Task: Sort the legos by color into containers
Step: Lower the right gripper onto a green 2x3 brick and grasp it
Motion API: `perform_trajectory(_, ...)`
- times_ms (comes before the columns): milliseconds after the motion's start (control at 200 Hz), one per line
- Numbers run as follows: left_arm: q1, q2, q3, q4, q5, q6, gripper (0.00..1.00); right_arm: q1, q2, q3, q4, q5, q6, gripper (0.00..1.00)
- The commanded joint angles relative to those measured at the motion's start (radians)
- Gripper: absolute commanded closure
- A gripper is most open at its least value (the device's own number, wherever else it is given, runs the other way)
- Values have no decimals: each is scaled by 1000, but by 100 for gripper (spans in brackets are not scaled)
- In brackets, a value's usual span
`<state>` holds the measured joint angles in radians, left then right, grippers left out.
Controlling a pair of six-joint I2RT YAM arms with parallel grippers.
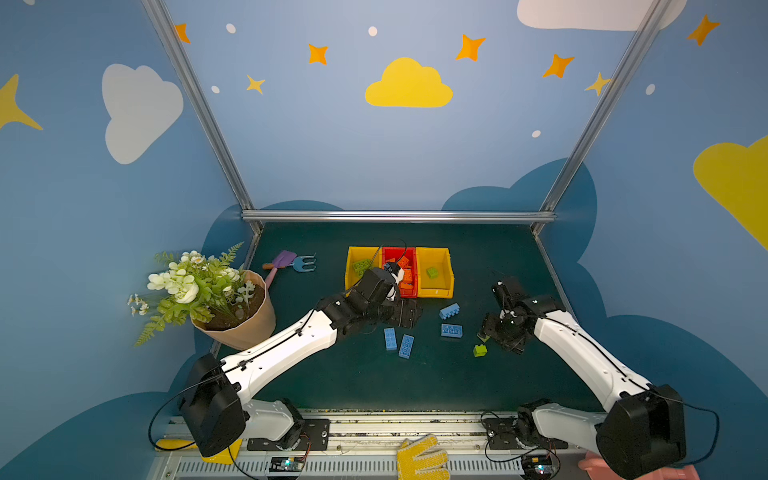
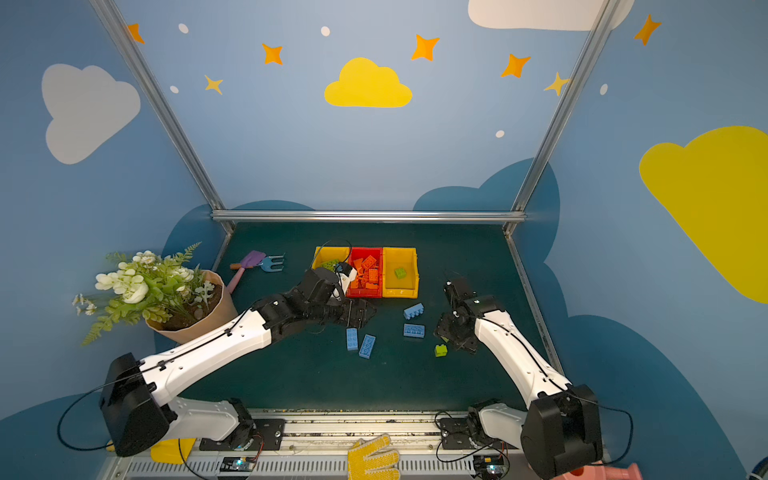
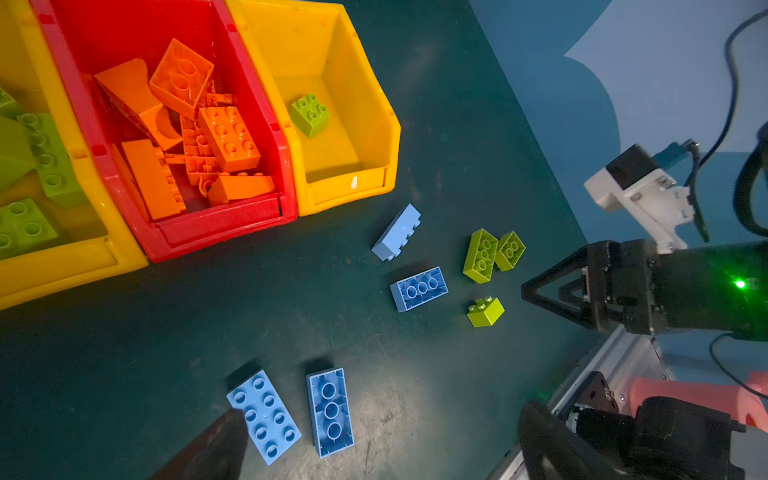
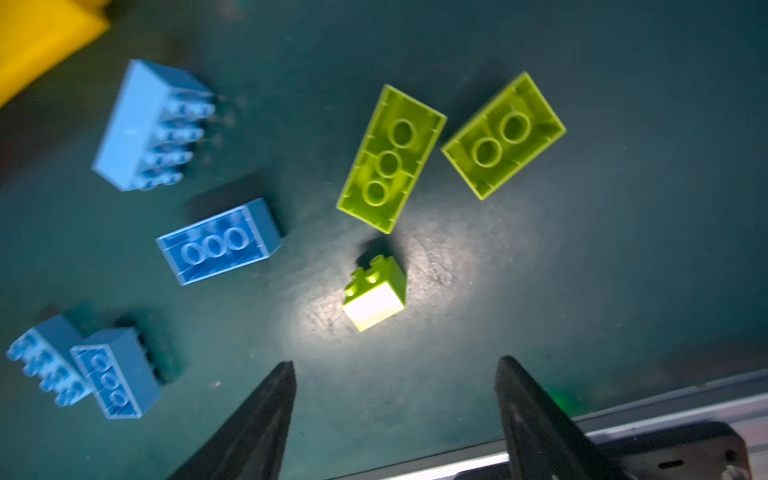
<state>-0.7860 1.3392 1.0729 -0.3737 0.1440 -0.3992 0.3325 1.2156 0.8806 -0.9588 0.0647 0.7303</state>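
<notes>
Since the small green brick (image 4: 374, 293) lies just ahead of my right gripper (image 4: 395, 362), jaws apart and empty, that arm is nearer; my left gripper (image 3: 380, 411) gapes empty too.

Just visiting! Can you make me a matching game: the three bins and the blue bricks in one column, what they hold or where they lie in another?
1. red bin
2. left yellow bin, as the top views show it
3. right yellow bin
4. blue bricks

A. a single green brick
B. loose on the mat
C. orange bricks
D. several green bricks

Pairs: 1-C, 2-D, 3-A, 4-B.
</notes>
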Motion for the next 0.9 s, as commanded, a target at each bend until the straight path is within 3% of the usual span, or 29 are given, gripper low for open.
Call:
perform_trajectory(0,-4,-45,-33,-2,-11,-17,0,-13,18,-5,46,8,35,26)
perform_trajectory(315,-6,-134,-92,-31,-58,4,0,-37,161,-9,163,-6,86,28)
perform_trajectory(641,-6,-250,-159,-76,-128,11,0,-82,338,63,231,-16,51,31)
perform_trajectory(766,-5,-269,-168,-80,-147,17,0,-102,385,74,255,-30,37,36)
perform_trajectory(896,-3,-264,-162,-85,-159,24,0,-109,419,77,273,-43,22,50)
